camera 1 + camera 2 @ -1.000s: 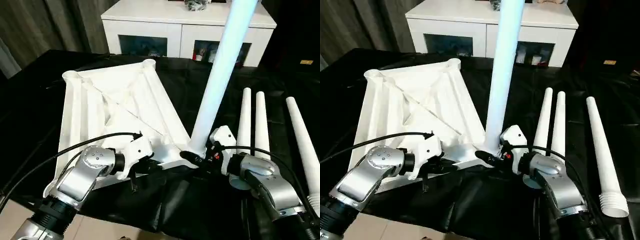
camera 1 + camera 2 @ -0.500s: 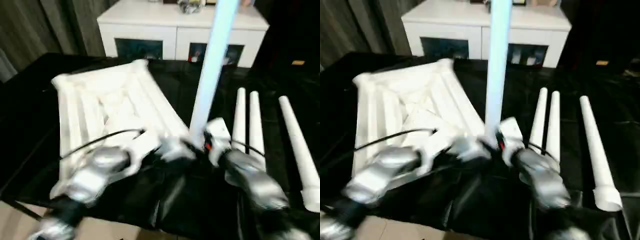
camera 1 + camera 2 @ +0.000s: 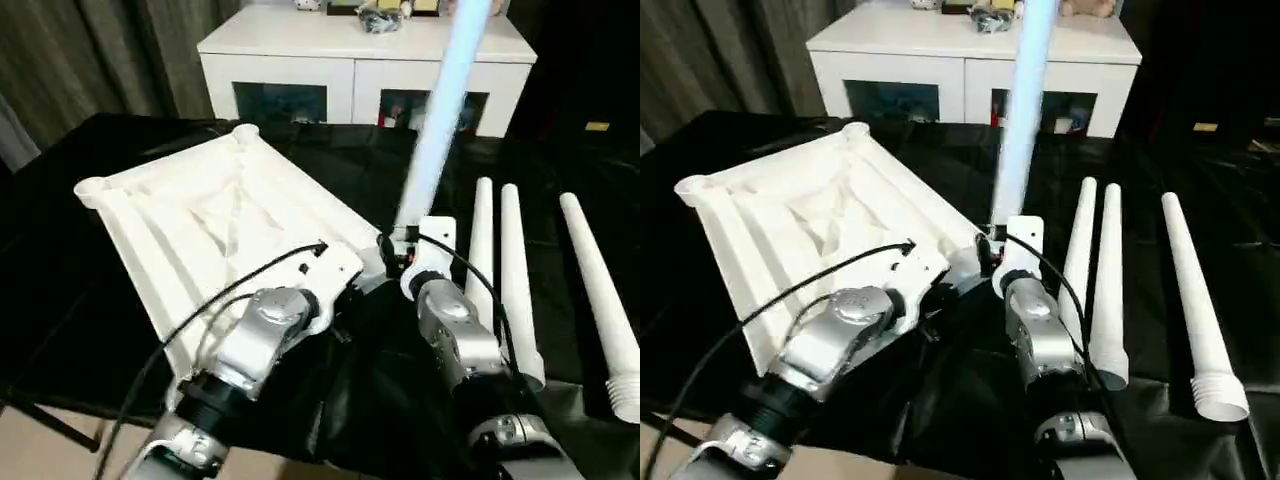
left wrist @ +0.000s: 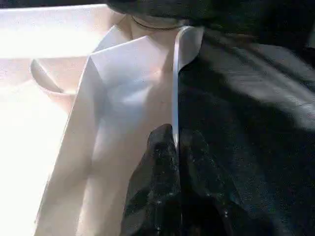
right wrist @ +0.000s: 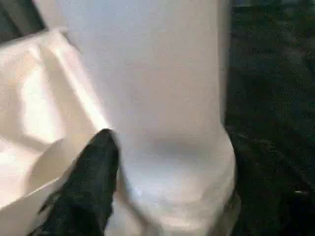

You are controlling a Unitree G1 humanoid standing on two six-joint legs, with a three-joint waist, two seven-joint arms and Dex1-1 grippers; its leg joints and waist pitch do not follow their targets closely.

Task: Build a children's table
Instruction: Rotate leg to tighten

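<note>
Tabletop (image 3: 210, 235) lies ribs-up on the black cloth (image 3: 360, 400), its near edge pinched tight in the left gripper (image 4: 175, 147). Right gripper (image 3: 392, 248) sits spread around the base of the upright leg (image 3: 440, 120) at the near corner socket. Three spare legs (image 3: 515, 270) lie beside it, with bare cloth between them. No readable writing anywhere.

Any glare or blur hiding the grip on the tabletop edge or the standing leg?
Left wrist view: the tabletop glares to blank white on one side, but the left hand pinching its thin edge reads clearly. Right wrist view: the leg is soft and close.
</note>
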